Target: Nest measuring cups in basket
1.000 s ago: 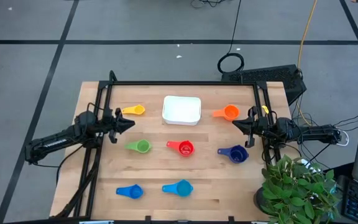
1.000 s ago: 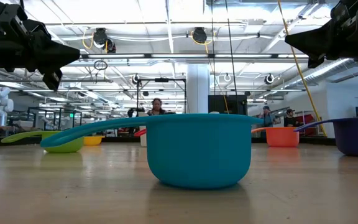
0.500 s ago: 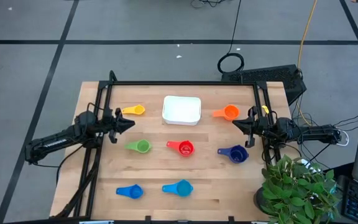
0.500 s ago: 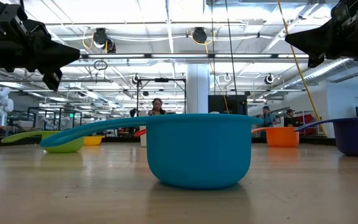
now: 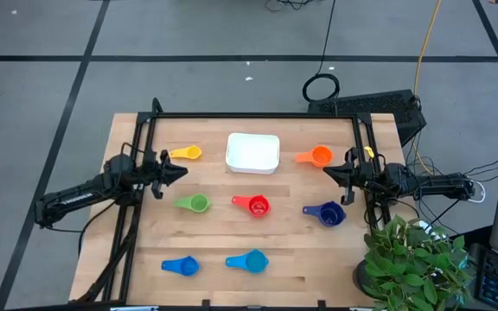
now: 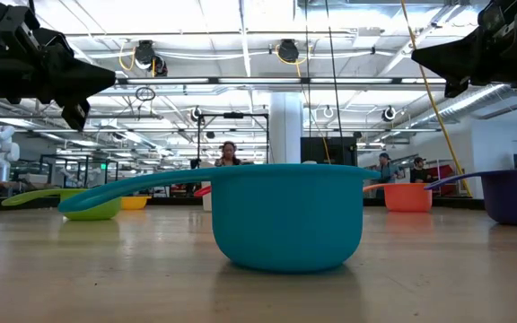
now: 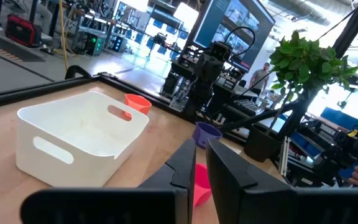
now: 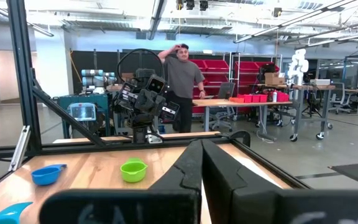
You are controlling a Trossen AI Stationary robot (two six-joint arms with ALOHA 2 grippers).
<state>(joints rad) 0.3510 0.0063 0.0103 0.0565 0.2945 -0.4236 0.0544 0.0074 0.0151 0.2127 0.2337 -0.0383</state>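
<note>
The basket (image 5: pixel 252 153) sits on the desk (image 5: pixel 292 259) at the centre of its far side and holds no cups. All seven measuring cups lie loose on the desk, apart from one another.

Far row: the yellow cup (image 5: pixel 188 153) lies left of the basket, the orange cup (image 5: pixel 317 156) right of it.

Middle row: the green cup (image 5: pixel 194 203), the red cup (image 5: pixel 253 205) and the navy cup (image 5: pixel 326 213), in order from left to right.

Near row: the blue cup (image 5: pixel 181 266) and the light blue cup (image 5: pixel 250 260), side by side.

The left hand (image 5: pixel 180 170) hovers above the desk between the yellow and green cups, fingers nearly pressed together with a thin gap, holding nothing.

The right hand (image 5: pixel 328 172) hovers between the orange and navy cups, fingers pressed together, holding nothing.
</note>
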